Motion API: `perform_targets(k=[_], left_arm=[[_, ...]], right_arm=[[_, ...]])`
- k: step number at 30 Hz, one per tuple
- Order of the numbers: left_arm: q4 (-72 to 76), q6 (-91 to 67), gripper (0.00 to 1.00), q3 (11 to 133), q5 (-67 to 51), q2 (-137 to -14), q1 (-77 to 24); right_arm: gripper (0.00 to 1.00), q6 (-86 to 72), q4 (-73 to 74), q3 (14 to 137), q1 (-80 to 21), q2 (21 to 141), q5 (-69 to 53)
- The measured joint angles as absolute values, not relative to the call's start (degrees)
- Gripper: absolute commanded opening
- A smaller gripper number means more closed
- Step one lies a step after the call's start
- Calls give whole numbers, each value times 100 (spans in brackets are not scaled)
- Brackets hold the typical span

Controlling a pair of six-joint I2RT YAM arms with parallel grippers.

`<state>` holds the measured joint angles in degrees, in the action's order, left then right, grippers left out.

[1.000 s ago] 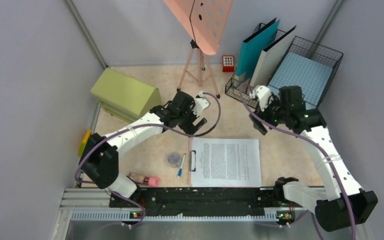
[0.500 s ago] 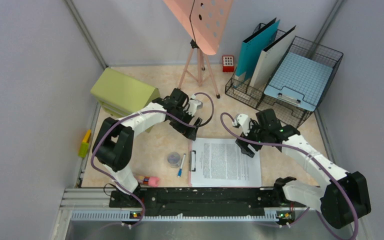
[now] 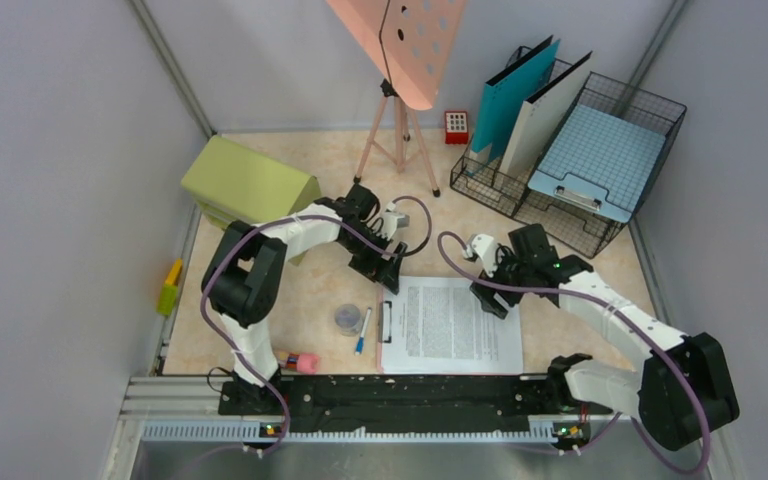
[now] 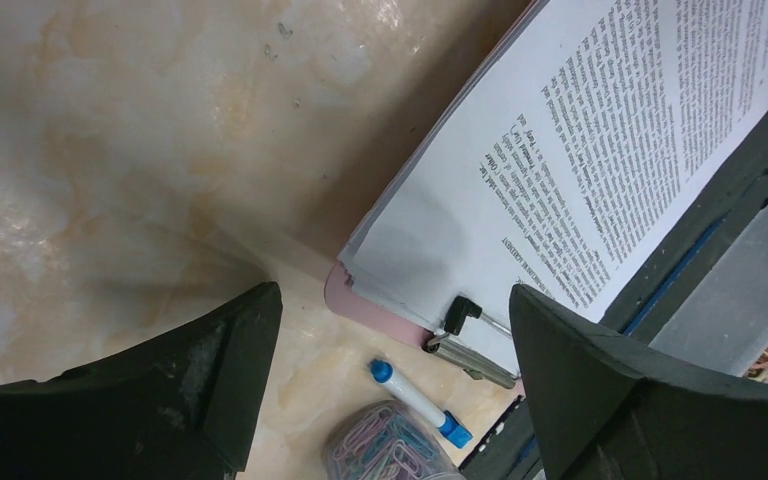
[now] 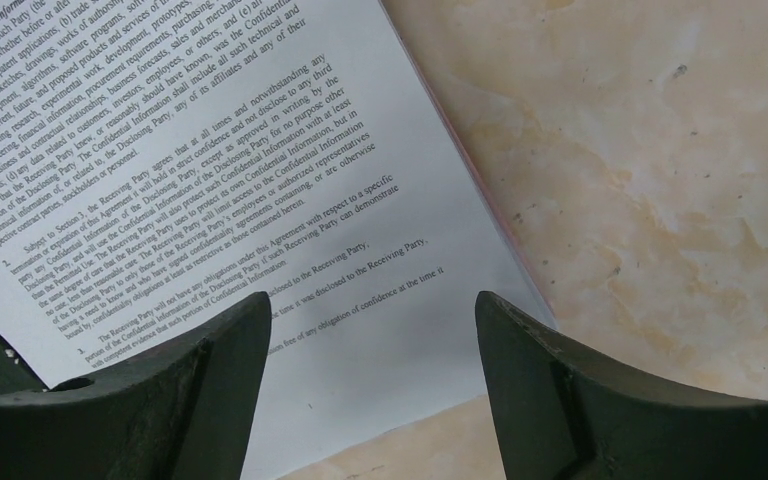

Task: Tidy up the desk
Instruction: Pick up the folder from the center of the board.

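Note:
A pink clipboard with printed white sheets (image 3: 450, 323) lies on the marbled beige desk (image 3: 290, 310) near the front. My left gripper (image 3: 388, 276) is open and empty, low over the clipboard's far left corner (image 4: 400, 290). My right gripper (image 3: 491, 297) is open and empty, just above the far right corner of the sheets (image 5: 380, 300). A blue-capped white marker (image 3: 361, 331) and a clear tub of coloured paper clips (image 3: 346, 319) lie left of the clipboard. They also show in the left wrist view: the marker (image 4: 418, 402), the tub (image 4: 385, 450).
A green drawer cabinet (image 3: 250, 190) stands at the left. A pink stand on a tripod (image 3: 400, 130) and a small red object (image 3: 456, 126) are at the back. A wire rack with folders (image 3: 520, 110) and a blue clipboard (image 3: 600, 160) is at the back right. A pink item (image 3: 300, 361) lies by the front rail, a yellow-green item (image 3: 170, 287) at the left edge.
Both arms have come down and forward toward the clipboard. The right gripper came down to the sheets' far right corner. The left moved to the far left corner.

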<state>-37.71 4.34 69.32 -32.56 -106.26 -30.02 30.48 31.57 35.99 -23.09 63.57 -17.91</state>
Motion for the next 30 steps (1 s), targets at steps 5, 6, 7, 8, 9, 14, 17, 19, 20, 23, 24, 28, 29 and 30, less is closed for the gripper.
perform_targets(k=[5, 6, 7, 8, 9, 14, 17, 19, 20, 23, 24, 28, 29, 30], left_arm=[[-3745, 327, 79, 6987, -3721, -10792, -2926], [-3730, 303, 77, 6991, -3837, -10833, -2917], [-3715, 290, 75, 6995, -3986, -10892, -2906], [-3715, 263, 73, 6995, -4060, -10912, -2906], [-3706, 261, 70, 6995, -4163, -10951, -2899], [-3682, 237, 55, 6978, -4543, -11115, -2853], [-3669, 235, 46, 6963, -4727, -11231, -2794], [-3667, 246, 40, 6963, -4840, -11321, -2742], [-3669, 246, 36, 6963, -4884, -11356, -2724], [-3688, 276, 23, 6963, -5004, -11399, -2655], [-3706, 270, 18, 6965, -5035, -11399, -2641], [-3942, 331, 0, 7109, -5301, -11399, -2600], [-3992, 338, 0, 7164, -5356, -11399, -2600], [-4053, 362, 0, 7240, -5422, -11399, -2600]], right_arm=[[72, 3109, 2980, 3487, -2309, 6552, -1765], [71, 3131, 2967, 3472, -2309, 6622, -1758], [71, 3142, 2939, 3452, -2309, 6687, -1752], [70, 3151, 2934, 3448, -2311, 6744, -1745], [70, 3151, 2919, 3448, -2311, 6810, -1737], [68, 3148, 2694, 3454, -2311, 7035, -1675], [67, 3140, 2561, 3465, -2327, 7105, -1625], [66, 3127, 2506, 3472, -2349, 7135, -1603], [66, 3124, 2491, 3487, -2355, 7157, -1588], [66, 3094, 2443, 3505, -2364, 7185, -1553], [66, 3083, 2438, 3505, -2366, 7185, -1544], [70, 3030, 2451, 3540, -2401, 7164, -1422], [71, 3011, 2467, 3557, -2405, 7161, -1365], [72, 2974, 2508, 3592, -2405, 7161, -1288]])
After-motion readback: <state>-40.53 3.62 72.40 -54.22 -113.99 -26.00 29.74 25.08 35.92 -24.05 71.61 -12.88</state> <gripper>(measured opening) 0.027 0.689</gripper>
